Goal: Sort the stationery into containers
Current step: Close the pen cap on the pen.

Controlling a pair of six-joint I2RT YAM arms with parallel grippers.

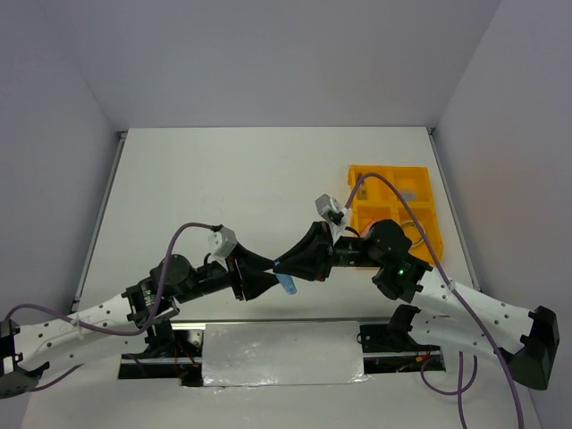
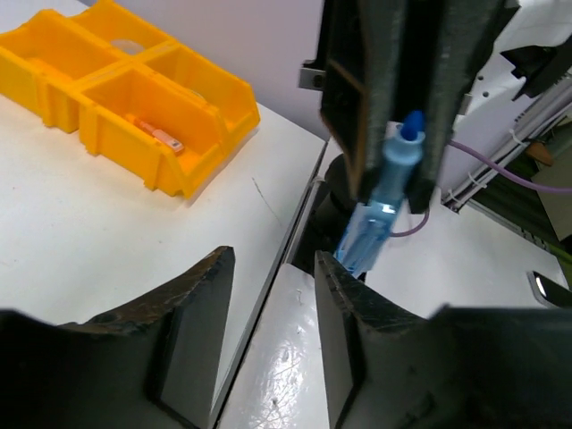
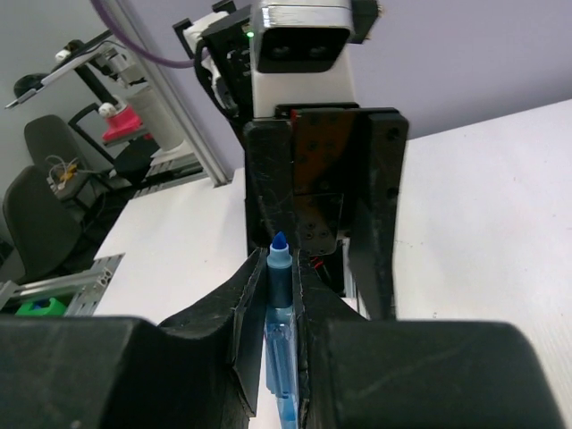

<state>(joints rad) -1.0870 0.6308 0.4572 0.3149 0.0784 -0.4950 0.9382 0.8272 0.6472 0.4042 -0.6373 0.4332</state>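
Right jaws clamp a slim, translucent blue marker [image 3: 279, 277].

White table [image 1: 268, 179] between pale lavender walls [image 1: 268, 54]; black office chairs [image 3: 36, 232] beyond.

I work in a robotics lab. My white worktop [image 1: 232, 188] sits boxed in by plain pale walls [image 1: 268, 63], purple cables [image 1: 189, 226] trail over it, and past its edge stand black office chairs [image 3: 40, 219] and aluminium framing [image 3: 58, 284].
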